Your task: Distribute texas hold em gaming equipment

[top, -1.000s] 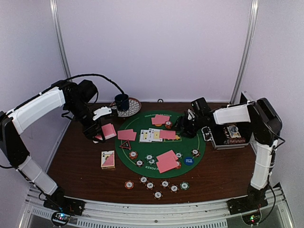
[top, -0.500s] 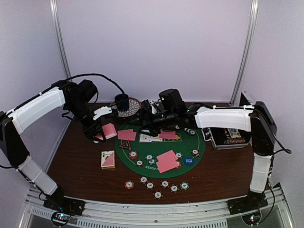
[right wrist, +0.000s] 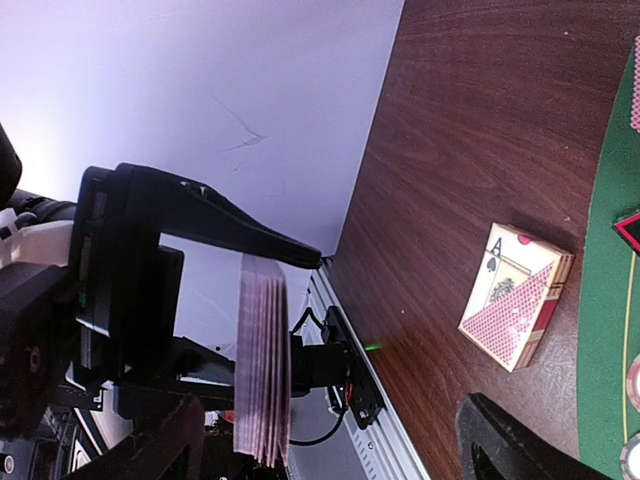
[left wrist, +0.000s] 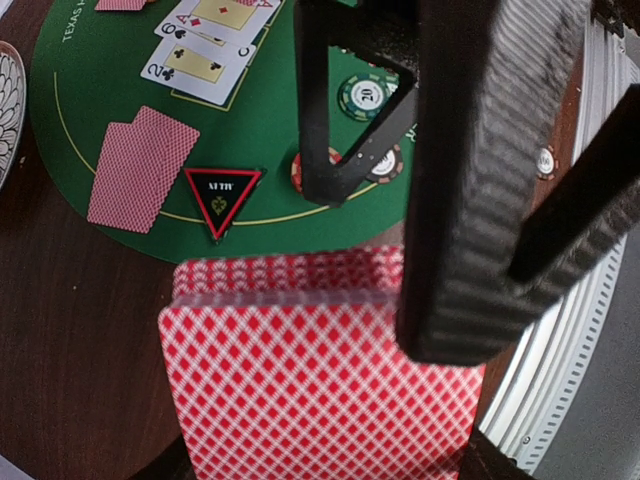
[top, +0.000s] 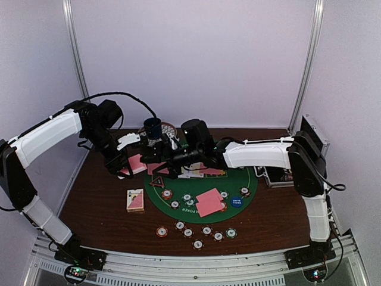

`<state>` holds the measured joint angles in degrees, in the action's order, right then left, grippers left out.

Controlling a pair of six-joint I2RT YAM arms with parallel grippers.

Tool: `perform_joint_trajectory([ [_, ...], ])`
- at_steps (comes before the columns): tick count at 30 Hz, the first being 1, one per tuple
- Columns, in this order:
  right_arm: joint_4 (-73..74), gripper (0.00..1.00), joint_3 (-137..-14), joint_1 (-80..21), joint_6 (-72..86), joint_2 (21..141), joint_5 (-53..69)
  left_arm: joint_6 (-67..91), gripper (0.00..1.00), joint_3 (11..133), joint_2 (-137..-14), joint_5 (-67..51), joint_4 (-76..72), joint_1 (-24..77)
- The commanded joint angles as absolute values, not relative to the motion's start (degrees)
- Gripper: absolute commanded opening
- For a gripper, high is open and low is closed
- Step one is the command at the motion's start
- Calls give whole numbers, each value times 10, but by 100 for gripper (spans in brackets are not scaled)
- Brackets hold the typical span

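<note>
Cards [left wrist: 320, 400], a pink-backed stack, are pinched in the left gripper [left wrist: 440, 330]; the right gripper [right wrist: 330, 410] hangs near them, jaws spread wide.

Green mat [left wrist: 70, 90], rim print: "TEX…", rest cut off.
Face-up card [left wrist: 205, 68]: "2", club.
Second face-up card [left wrist: 225, 14]: "A", diamond.
Green chip [left wrist: 362, 95]: "20".
Card box [right wrist: 515, 295]: "A", spade.
Triangle marker [left wrist: 222, 196]: lettering not legible.
</note>
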<state>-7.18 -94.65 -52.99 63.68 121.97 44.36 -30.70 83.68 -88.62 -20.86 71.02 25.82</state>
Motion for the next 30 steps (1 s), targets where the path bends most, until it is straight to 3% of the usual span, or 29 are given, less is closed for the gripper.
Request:
perform_joint_trajectory([
  [1, -117, 91, -983, -538, 663, 1244, 465, -305, 0, 838, -890, -224, 695, 255],
  [17, -135, 88, -1083, -548, 711, 1345, 493, -309, 0, 838, -889, -224, 695, 255],
  [30, -134, 63, -992, -509, 703, 1312, 498, -315, 0, 833, -876, -216, 695, 255],
])
